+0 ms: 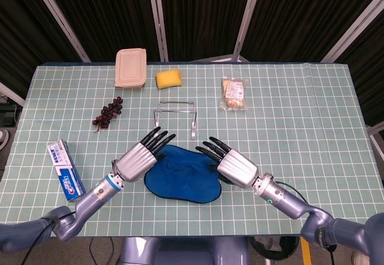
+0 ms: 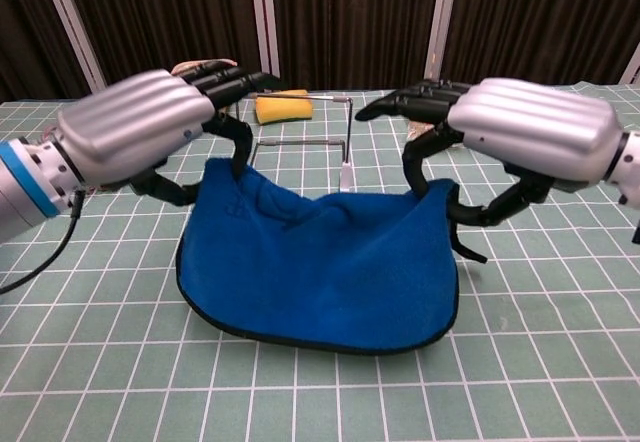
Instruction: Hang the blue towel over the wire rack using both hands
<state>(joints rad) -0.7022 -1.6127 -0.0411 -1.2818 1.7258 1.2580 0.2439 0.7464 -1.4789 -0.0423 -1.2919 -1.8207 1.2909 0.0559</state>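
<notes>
The blue towel [image 1: 180, 172] [image 2: 320, 257] is partly lifted off the table, sagging in the middle, held by its two far corners. My left hand [image 1: 139, 156] [image 2: 140, 127] pinches the left corner and my right hand [image 1: 233, 165] [image 2: 520, 127] pinches the right corner. The towel's lower edge still rests on the table. The wire rack [image 1: 174, 119] [image 2: 296, 144] stands just beyond the towel, between the two hands, with nothing on it.
A beige lidded box [image 1: 131, 68], a yellow sponge [image 1: 169, 78] and a packaged snack [image 1: 234, 94] lie along the far side. Dark grapes [image 1: 108, 113] sit at left, and a toothpaste box [image 1: 65, 170] lies at the near left.
</notes>
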